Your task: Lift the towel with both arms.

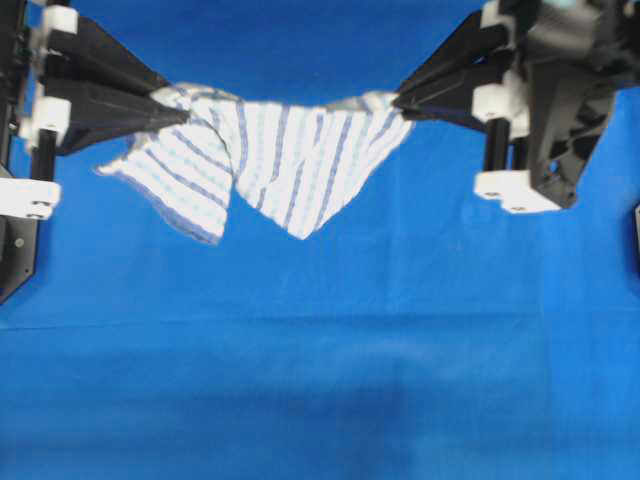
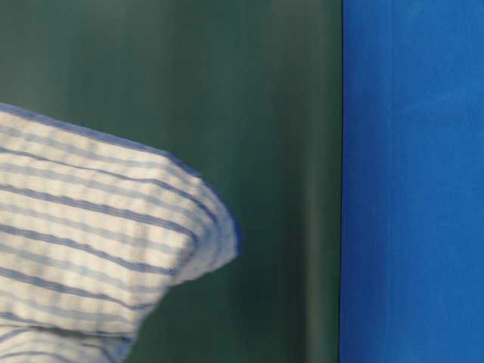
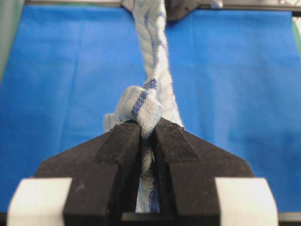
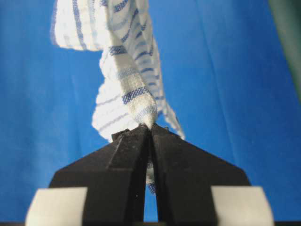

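Hanging between both grippers, towel point(image 1: 270, 165) spans gap above blue cloth point(image 1: 320, 380). Left gripper point(image 1: 185, 115) jaws pinching bunched left corner; right gripper point(image 1: 398, 102) jaws pressed tight on right corner. Middle sags below jaws in pointed folds.

A blue tabletop point(image 1: 320, 380) is seen spread below and beyond the jaws, evenly lit; a dark green wall point(image 2: 257, 113) is seen beside it.
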### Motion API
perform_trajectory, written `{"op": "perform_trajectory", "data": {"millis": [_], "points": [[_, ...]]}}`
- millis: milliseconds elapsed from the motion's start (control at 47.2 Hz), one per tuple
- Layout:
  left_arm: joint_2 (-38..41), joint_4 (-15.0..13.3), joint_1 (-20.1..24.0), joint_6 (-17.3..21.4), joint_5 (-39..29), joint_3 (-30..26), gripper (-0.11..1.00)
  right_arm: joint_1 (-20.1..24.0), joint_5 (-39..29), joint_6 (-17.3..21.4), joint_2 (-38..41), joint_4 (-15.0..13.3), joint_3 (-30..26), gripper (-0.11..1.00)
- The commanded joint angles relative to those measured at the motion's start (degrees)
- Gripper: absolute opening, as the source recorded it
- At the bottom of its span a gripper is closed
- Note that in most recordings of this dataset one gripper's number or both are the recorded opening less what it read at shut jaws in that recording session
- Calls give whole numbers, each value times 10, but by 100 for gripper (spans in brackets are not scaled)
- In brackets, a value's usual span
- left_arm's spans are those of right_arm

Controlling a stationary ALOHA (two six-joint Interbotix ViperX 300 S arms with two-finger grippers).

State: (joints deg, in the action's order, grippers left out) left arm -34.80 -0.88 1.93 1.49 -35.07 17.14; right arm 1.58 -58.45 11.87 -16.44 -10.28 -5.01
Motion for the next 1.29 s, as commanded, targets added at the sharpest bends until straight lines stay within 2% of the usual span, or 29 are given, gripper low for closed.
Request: {"op": "perform_trajectory", "data": {"millis": [0, 318, 550, 614, 805, 847, 889, 953, 1270], "points": [[-4, 2, 1, 1, 0, -18, 4, 2, -5, -2, -11, -2, -18, 3], [-4, 2, 1, 6, 1, -16, 4, 2, -5, -8, -10, -2, -18, 3], [-16, -2, 1, 65, 3, -8, 6, 2, -3, -12, -10, -2, -13, 4], [-20, -2, 1, 65, 4, -4, 17, 2, -3, -11, -10, -2, -13, 6], [-34, -2, 1, 65, 22, 20, 73, 3, -3, -9, -8, -24, -11, 59], [-38, -2, 1, 65, 22, 27, 84, 3, -3, -7, -8, -27, -9, 67], [-40, -2, 1, 64, 24, 32, 91, 2, -3, -6, -8, -31, -8, 67], [-46, -3, 1, 64, 25, 36, 93, 2, -3, -5, -7, -32, -8, 63], [-43, -3, 1, 60, 32, 45, 92, 2, 0, 0, -7, -32, 4, 64]]}}
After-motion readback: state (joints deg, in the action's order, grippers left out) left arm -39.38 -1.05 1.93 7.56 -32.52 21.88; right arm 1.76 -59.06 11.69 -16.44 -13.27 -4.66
